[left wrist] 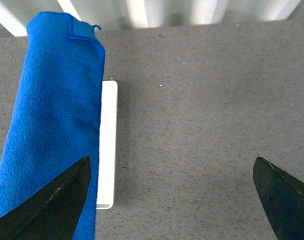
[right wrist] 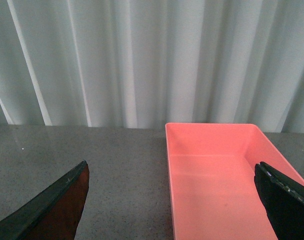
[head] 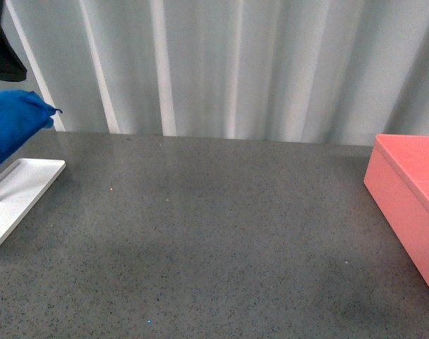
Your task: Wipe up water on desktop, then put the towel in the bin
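The blue towel (head: 13, 127) hangs above the white stand (head: 24, 187) at the left side of the bench (head: 214, 240), cut off in the front view. Only the right wrist view looks inside the pink bin (right wrist: 217, 175). The left fingers (left wrist: 57, 205) and right fingers (right wrist: 52, 207) are spread wide, holding nothing.

towel (left wrist: 52, 110): royal blue | desktop (head: 221, 240): dark grey, speckled | bin (right wrist: 217, 170): salmon pink | stand (head: 20, 194): white
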